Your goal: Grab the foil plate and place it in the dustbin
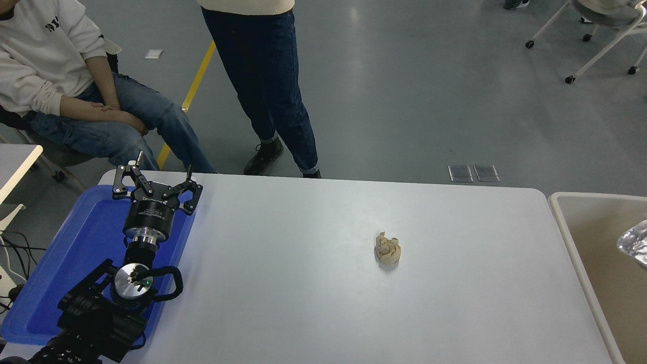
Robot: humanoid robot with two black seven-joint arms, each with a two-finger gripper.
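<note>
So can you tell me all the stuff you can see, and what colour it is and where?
foil plate: 1, shiny silver, at the right edge over the dustbin, only partly in view
dustbin: 1, cream rim and tan inside, right of the table
paper wad: 1, tan, on the table right of the middle
tray: 1, blue, on the table's left end
table: 1, white
people: 2, blue jeans, one seated far left, one standing at the far side
chair: 1, white, top right
left claw: 1, black, open, over the tray
right claw: not in view
</note>
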